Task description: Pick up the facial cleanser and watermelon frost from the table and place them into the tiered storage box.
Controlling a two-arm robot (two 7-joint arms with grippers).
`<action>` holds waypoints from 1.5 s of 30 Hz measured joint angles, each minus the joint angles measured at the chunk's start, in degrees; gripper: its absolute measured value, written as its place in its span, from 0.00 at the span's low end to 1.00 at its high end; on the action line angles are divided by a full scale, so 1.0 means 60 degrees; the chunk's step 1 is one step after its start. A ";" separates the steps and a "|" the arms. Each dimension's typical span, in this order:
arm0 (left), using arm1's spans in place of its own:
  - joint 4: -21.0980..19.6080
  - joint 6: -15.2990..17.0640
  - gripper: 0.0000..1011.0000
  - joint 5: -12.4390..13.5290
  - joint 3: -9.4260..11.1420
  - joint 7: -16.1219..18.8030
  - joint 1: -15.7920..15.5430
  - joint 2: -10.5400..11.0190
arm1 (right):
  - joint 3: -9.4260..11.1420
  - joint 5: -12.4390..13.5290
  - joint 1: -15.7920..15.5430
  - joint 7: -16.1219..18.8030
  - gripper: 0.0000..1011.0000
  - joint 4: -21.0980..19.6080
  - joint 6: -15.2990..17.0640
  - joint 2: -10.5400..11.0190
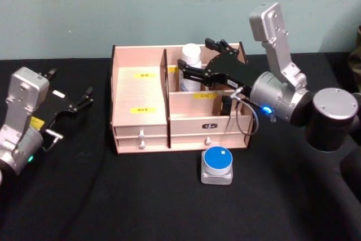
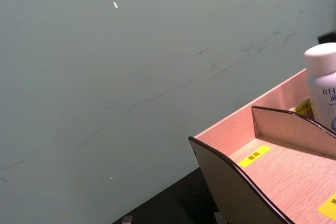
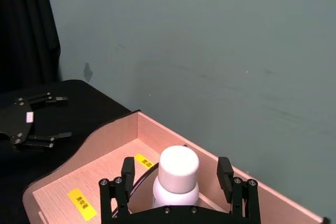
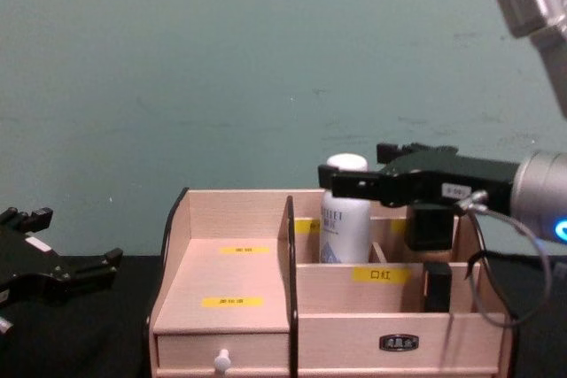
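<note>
Head view: there is one tiered storage box (image 1: 141,91), one facial cleanser (image 1: 192,56), one watermelon frost (image 1: 217,165) and two grippers. The cleanser stands upright in the box's rear compartment, just right of the tall centre divider, toward 12 o'clock. The watermelon frost sits on the black table (image 1: 113,196) at 6 o'clock from the box's right half, close to its front but apart from it.

The right gripper (image 3: 176,174) reaches in from 3 o'clock and straddles the cleanser. Its fingers (image 3: 127,170) are spread wide, with a gap showing on each side of the white cap, so it grips nothing. The left gripper (image 1: 70,86) rests at 9 o'clock, well apart from the box, with its fingers also spread and empty.

The box walls hide the cleanser's lower part, so I cannot tell whether its base rests on the compartment floor. A small black item (image 1: 225,105) stands in a front right compartment, too dark to identify. The yellow labels (image 1: 145,75) carry lettering too small to read. In the chest view the box's bottom edge is cut off.
</note>
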 joint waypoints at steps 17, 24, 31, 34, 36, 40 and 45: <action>0.0000 0.0000 0.99 0.0000 0.0000 0.0000 -0.0001 0.0000 | 0.0605 0.0247 -0.2094 -0.0218 0.99 -0.4070 0.1788 0.1999; 0.0000 0.0000 0.99 0.0000 0.0000 0.0000 -0.0001 0.0000 | 0.1083 0.0587 -0.3679 -0.0610 0.99 -0.5625 0.2377 0.2712; 0.0000 0.0000 0.99 0.0000 0.0000 0.0000 -0.0001 0.0000 | 0.1398 0.0768 -0.4790 -0.0878 0.99 -0.6188 0.2602 0.3079; 0.0000 0.0000 0.99 0.0000 -0.0001 0.0000 0.0000 0.0000 | 0.1448 0.0778 -0.5136 -0.0955 0.99 -0.6281 0.2734 0.3193; 0.0000 0.0000 0.99 0.0000 0.0000 0.0000 -0.0001 0.0000 | 0.1466 0.0788 -0.5307 -0.0989 0.99 -0.6301 0.2820 0.3234; 0.0000 0.0000 0.99 0.0000 0.0000 0.0000 0.0000 0.0000 | 0.1500 0.0808 -0.5688 -0.1088 0.99 -0.6316 0.2998 0.3275; 0.0000 0.0000 0.99 0.0000 0.0000 0.0000 0.0000 0.0000 | 0.1442 0.0692 -0.5928 -0.1195 0.99 -0.6253 0.3126 0.3247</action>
